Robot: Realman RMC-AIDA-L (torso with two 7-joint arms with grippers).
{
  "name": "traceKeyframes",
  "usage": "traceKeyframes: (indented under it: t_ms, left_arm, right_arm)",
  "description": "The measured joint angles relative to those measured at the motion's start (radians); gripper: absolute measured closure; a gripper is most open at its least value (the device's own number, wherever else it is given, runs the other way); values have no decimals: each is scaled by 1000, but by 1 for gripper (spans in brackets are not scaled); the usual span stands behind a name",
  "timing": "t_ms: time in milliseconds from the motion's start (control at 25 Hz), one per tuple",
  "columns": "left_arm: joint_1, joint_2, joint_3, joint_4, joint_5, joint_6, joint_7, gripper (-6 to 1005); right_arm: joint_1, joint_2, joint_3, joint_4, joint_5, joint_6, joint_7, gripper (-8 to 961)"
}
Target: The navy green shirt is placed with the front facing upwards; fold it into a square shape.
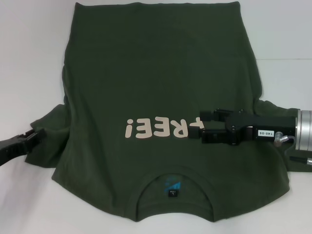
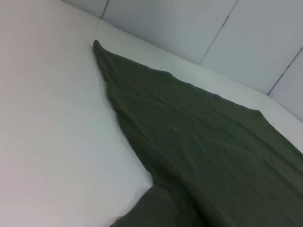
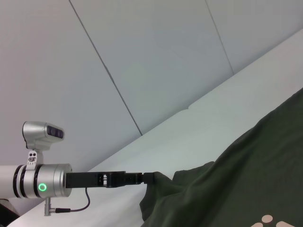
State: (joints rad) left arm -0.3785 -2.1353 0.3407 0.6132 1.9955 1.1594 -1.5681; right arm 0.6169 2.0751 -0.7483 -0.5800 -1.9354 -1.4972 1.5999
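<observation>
We find the navy green shirt [image 1: 156,92] spread flat on the white table [image 1: 29,58], front up, cream "FREE!" lettering [image 1: 163,129] across the chest, collar and neck label [image 1: 173,186] nearest the robot. Both short sleeves lie out to the sides. The right gripper [image 1: 202,124] hangs over the chest at the end of the lettering, fingers apart with nothing between them. The left gripper [image 1: 41,134] sits at the left sleeve's edge, clamped on the cloth there; the right wrist view [image 3: 150,178] confirms contact.

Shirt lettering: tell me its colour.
Cream, on the dark green shirt; the lettering shows best in the head view.
</observation>
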Motion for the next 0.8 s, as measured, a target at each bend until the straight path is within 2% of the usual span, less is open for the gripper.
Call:
traceKeyframes:
  t_ms: [360,600,800]
  left_arm:
    - [-9,2,3,0,24,3,0,890]
    - [-5,5,-3,3,24,-3,0,1002]
    - [2,16,-20,27,24,-11,-1,1000]
  right_arm:
    - [0,1,0,0,0,0,0,27]
    - [0,5,0,0,0,0,0,28]
    - [8,10,1,15,7,12,-1,28]
